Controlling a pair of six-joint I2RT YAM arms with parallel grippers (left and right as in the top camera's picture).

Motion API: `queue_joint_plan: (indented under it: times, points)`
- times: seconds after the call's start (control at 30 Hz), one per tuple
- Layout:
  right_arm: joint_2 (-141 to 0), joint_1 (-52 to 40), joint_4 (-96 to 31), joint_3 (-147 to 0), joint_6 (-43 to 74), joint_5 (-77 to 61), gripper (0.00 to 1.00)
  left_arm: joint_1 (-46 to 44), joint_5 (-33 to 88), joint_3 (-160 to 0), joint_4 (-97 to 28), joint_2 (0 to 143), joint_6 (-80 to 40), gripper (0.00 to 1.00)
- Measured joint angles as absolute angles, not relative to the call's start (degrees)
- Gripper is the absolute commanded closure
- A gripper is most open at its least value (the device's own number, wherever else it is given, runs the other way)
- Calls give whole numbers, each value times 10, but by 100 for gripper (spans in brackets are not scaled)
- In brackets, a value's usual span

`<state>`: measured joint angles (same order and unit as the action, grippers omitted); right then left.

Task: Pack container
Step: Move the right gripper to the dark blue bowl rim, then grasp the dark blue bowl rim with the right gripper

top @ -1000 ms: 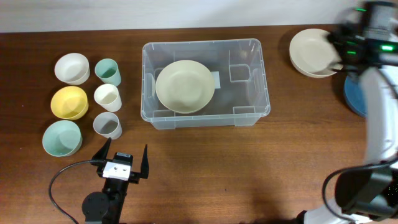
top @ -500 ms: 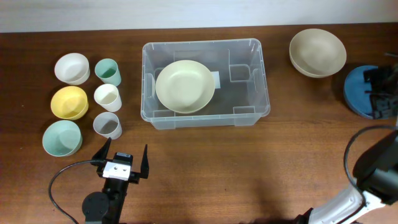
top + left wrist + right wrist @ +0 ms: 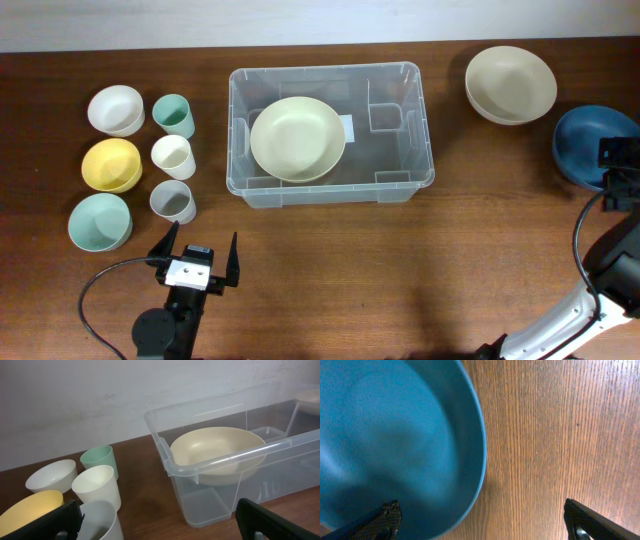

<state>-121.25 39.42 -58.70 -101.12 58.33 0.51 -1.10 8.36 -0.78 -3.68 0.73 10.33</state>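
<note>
Container (image 3: pixel 325 69) is holding one cream bowl (image 3: pixel 297 138). Left gripper (image 3: pixel 203 248) is gaping, empty; right gripper (image 3: pixel 483 521) is gaping, empty, hanging over blue bowl (image 3: pixel 395 445).

Overhead view: inside the container (image 3: pixel 330 195), the cream bowl (image 3: pixel 297 138) covers most of the white label (image 3: pixel 348 128) on the base. Right of the container, the right gripper (image 3: pixel 617 170) overlaps the blue bowl (image 3: pixel 580 140); its arm leaves the frame's right edge. Left wrist view: the container's far end is cropped, as are the yellow bowl (image 3: pixel 30 507) and grey cup (image 3: pixel 102 520) to its left. Right wrist view: the blue bowl is cropped top and left; only the gripper's fingertips (image 3: pixel 387 515) show.
</note>
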Motion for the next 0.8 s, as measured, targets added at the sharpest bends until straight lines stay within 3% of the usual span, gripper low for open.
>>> queue_joint_plan:
  times: [0.8]
  points:
    - [-1285,394,-510,-1011,585,5,1,-11,84,-8,-37,7,103,0]
